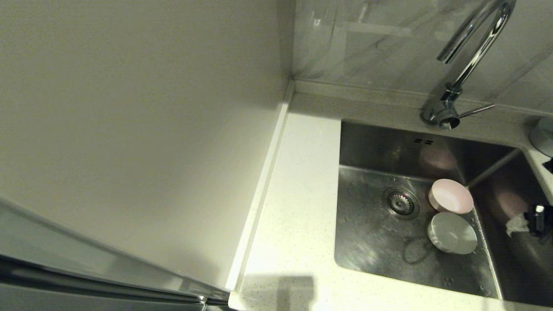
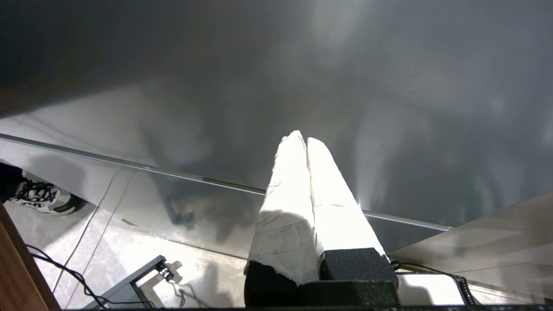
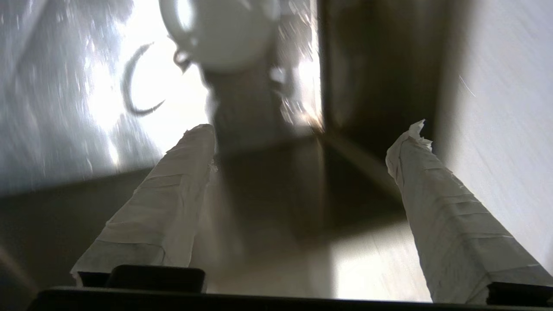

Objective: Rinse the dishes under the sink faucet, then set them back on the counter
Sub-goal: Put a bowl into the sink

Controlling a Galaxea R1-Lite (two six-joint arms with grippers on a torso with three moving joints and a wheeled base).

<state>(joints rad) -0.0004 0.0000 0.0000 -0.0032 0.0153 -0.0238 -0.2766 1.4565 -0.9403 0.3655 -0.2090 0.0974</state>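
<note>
Over on the left stands a plain off-white panel, with the speckled white counter running alongside it and nothing resting on that strip. Next comes the steel sink, its round drain strainer near the middle and two overflow slots high on the back wall. Just beside the strainer, against the basin's right wall, lie two of the dishes: the pale pink bowl further back and the pale mint-white bowl touching it in front, both tilted. Above them rises the chrome gooseneck faucet, lever pointing right. At the far right edge the right claw hangs over the sink's right side, taped fingers spread wide and holding nothing, the mint-white bowl ahead of it. Away from the sink, the left claw is parked well above the floor, fingers pressed together
</note>
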